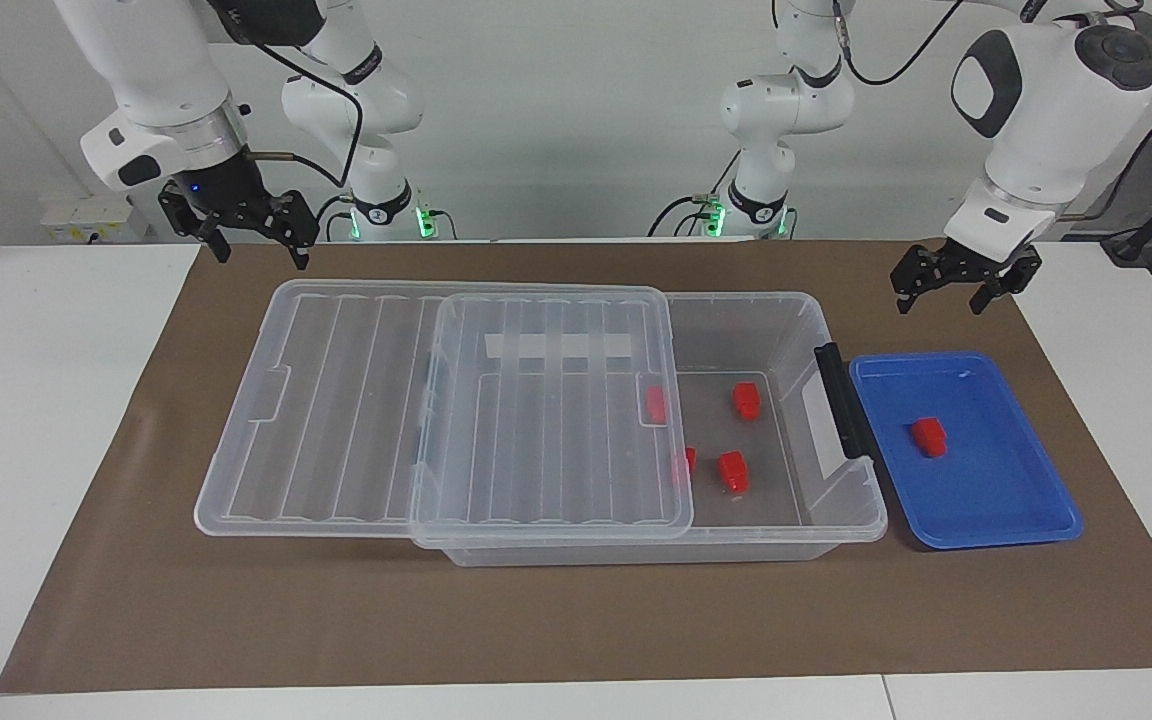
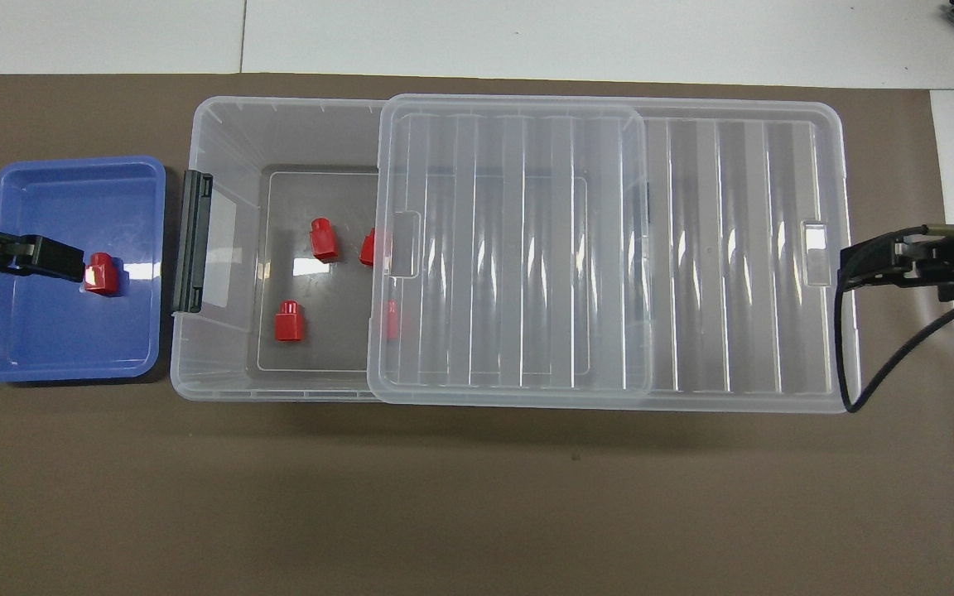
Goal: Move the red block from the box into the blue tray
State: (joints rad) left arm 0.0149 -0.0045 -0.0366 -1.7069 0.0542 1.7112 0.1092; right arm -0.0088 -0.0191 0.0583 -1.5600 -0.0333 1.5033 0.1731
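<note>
Altogether five red blocks (image 1: 929, 436), one blue tray (image 1: 996, 520).

Both my arms wear glossy white shells with rounded dark grey caps at the joints. Black cables loop loosely along the upper links. Each base, at the brown mat's (image 1: 576, 610) edge nearest the robots, glows green under a black ring. The left gripper (image 1: 966, 278) and right gripper (image 1: 246, 232) are black, angular linkages; a small blue light sits above the right one.
</note>
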